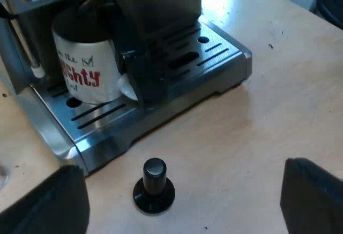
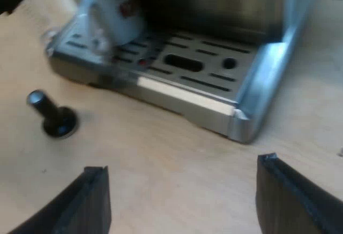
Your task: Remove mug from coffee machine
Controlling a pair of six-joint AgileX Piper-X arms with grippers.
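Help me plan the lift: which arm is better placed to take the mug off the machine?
Probably right: the mug turns its handle toward the right gripper; the tamper stands between the left gripper and it.

On the white mug point(image 1: 88, 65): "the", a ticked box, red "GHTY" (remaining letters hidden)
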